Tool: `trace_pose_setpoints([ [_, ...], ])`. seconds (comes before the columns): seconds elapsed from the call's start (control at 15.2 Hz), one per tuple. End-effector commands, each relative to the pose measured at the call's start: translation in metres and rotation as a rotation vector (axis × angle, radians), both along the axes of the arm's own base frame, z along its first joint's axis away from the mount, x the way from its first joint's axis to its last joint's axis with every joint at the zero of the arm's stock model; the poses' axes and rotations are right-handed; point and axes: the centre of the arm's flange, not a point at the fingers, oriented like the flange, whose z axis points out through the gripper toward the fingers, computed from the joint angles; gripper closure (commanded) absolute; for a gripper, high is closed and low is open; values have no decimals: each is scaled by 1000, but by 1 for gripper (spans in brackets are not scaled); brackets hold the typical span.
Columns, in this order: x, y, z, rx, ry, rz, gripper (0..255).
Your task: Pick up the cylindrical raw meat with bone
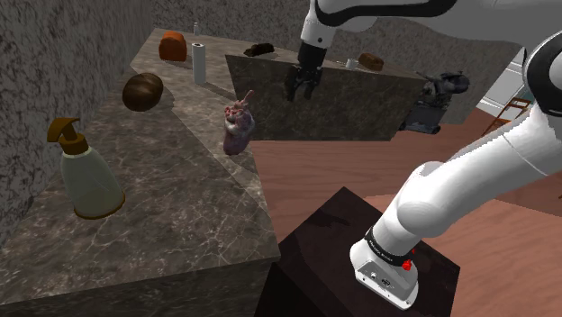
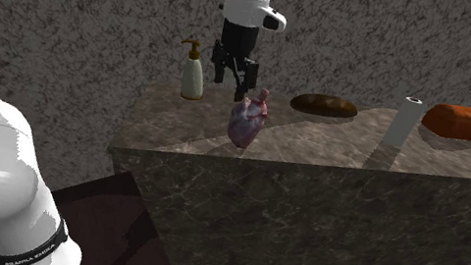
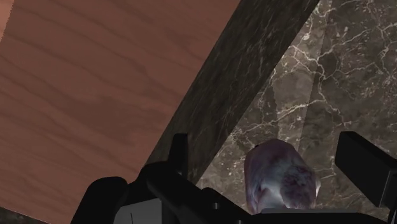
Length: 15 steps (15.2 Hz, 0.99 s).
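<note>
Purplish-pink raw meat [image 2: 246,122], upright near the edge of the marble countertop [image 2: 322,137]; probably soft, slick and fairly light, best gripped across its middle. Gripper [image 2: 236,77] above that edge, jaws wide apart, holding nothing.

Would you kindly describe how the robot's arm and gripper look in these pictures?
The arm has smooth, rounded white shells with dark joints. A black band near its base carries small white lettering, and a red button sits beside it. The gripper is all black, with two blocky fingers.
</note>
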Motion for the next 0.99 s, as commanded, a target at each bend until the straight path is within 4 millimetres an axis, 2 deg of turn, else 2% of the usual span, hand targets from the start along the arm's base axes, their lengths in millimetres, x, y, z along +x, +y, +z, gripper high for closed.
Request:
trace_pose_setpoints([
  [0.0, 30, -2, -3, 47, 14, 29, 0],
  [0.4, 114, -1, -19, 184, 54, 112, 0],
  [0.79, 195, 10, -38, 318, 94, 194, 0],
  [0.92, 195, 10, -48, 318, 94, 194, 0],
])
